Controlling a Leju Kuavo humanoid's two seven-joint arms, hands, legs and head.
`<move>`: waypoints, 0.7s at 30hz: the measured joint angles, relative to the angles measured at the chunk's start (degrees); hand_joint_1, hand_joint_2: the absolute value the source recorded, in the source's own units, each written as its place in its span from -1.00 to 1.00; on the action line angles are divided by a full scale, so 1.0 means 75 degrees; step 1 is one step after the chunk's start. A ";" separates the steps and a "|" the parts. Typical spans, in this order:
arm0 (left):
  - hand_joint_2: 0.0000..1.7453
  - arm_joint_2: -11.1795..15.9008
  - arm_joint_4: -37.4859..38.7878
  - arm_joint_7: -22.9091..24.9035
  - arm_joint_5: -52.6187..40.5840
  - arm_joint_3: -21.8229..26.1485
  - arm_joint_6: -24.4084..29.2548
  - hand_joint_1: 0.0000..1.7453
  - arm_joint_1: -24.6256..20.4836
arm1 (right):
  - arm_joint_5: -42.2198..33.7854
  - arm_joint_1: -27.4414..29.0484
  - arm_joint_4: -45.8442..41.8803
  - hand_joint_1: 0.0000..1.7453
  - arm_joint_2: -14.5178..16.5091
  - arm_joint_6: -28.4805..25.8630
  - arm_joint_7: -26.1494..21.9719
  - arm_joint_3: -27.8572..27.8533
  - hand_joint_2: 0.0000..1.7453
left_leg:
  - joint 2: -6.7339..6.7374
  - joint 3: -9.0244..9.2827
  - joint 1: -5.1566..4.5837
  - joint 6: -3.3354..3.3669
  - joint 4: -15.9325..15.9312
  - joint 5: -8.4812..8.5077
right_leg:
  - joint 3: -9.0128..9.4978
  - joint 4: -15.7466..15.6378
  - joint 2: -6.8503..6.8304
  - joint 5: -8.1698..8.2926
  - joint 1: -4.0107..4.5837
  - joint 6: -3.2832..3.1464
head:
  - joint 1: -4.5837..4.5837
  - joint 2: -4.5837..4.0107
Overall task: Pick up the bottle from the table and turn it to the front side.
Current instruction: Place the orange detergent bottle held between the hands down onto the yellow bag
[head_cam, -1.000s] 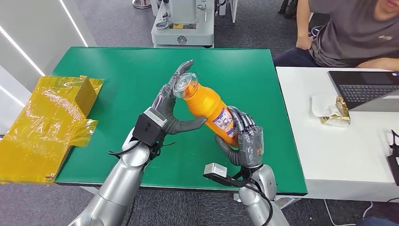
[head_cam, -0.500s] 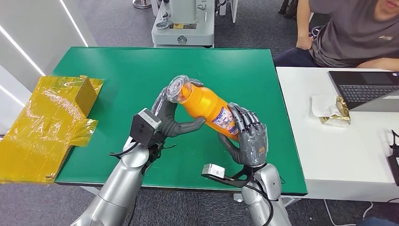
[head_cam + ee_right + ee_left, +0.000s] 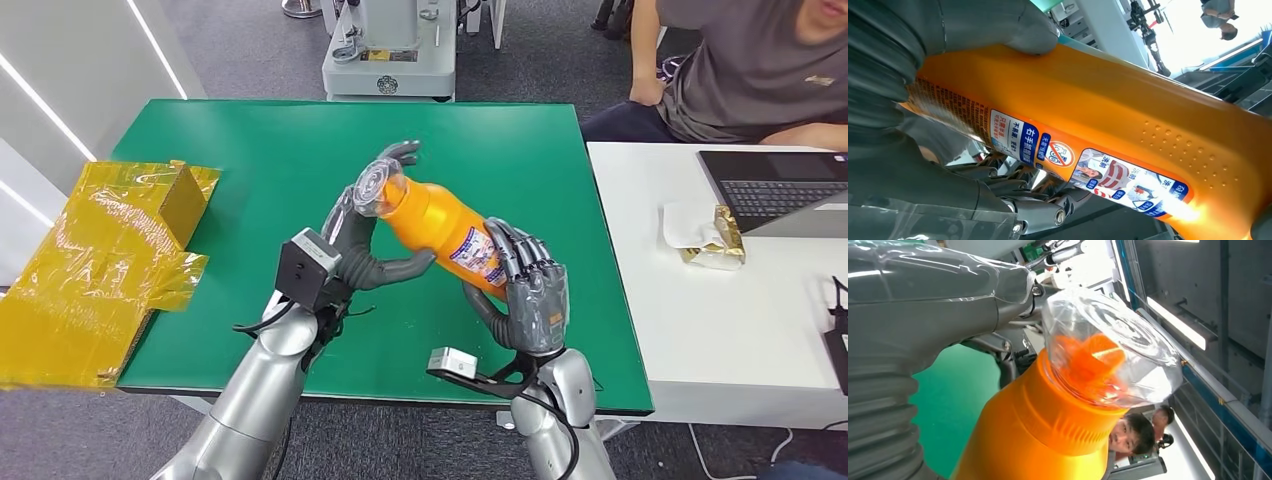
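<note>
Bottle (image 3: 440,232), orange with a clear cap (image 3: 374,190), is held aloft above the green surface (image 3: 240,150), between both hands; its long axis is tilted, base low toward the robot's right, cap high toward its left. The lower body is clasped by the right hand (image 3: 525,290), whose fingers (image 3: 515,255) are wrapped over the labelled part, the thumb pressed on the other side as seen in the right wrist view. The printed label (image 3: 1088,167) is seen there along the bottle's side, toward the fingers. Further up, the neck end is being released by the left hand (image 3: 365,235): its thumb is laid under the shoulder and its fingers (image 3: 395,155) are opening away from the cap. A turn about the long axis is judged to depend on the right hand's clasp, the left letting go of the cap end.

Liquid contents cannot be made out through the opaque body. Well to the left, a yellow foil-wrapped box (image 3: 100,260) overhangs the surface's edge. Beyond, a person (image 3: 750,70) is seated by a laptop (image 3: 775,190) at a white desk (image 3: 680,320)
</note>
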 joint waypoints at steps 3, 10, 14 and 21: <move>1.00 -0.0015 0.0001 0.0045 -0.0002 -0.0009 0.0013 -1.00 0.0013 | 0.0103 0.0001 -0.0048 1.00 0.0040 0.0000 -0.0071 -0.0012 1.00 | 0.0002 0.0000 0.0000 0.0000 0.0000 0.0000 | -0.0001 0.0000 0.0002 0.0000 0.0000 0.0000 | 0.0000 0.0000; 1.00 -0.0053 0.0003 0.0130 0.0044 -0.0035 0.0015 -1.00 0.0071 | 0.0455 0.0011 -0.0246 1.00 0.0162 0.0000 -0.0172 -0.0009 1.00 | 0.0002 0.0000 0.0000 0.0000 0.0000 0.0000 | -0.0003 0.0000 0.0001 0.0000 0.0000 0.0000 | -0.0001 0.0000; 1.00 -0.0068 0.0003 0.0133 0.0063 -0.0037 0.0015 -1.00 0.0093 | 0.0732 0.0036 -0.0403 1.00 0.0205 0.0000 -0.0170 -0.0126 1.00 | 0.0002 0.0000 0.0000 0.0000 0.0000 0.0000 | -0.0002 0.0000 0.0002 0.0000 0.0000 0.0000 | 0.0000 0.0000; 1.00 -0.0092 0.0003 0.0140 0.0060 -0.0052 0.0020 -1.00 0.0110 | 0.0825 0.0061 -0.0522 1.00 0.0240 0.0000 -0.0189 -0.0221 1.00 | 0.0002 0.0000 0.0000 0.0000 0.0000 0.0000 | -0.0002 0.0000 0.0002 0.0000 0.0000 0.0000 | 0.0000 0.0000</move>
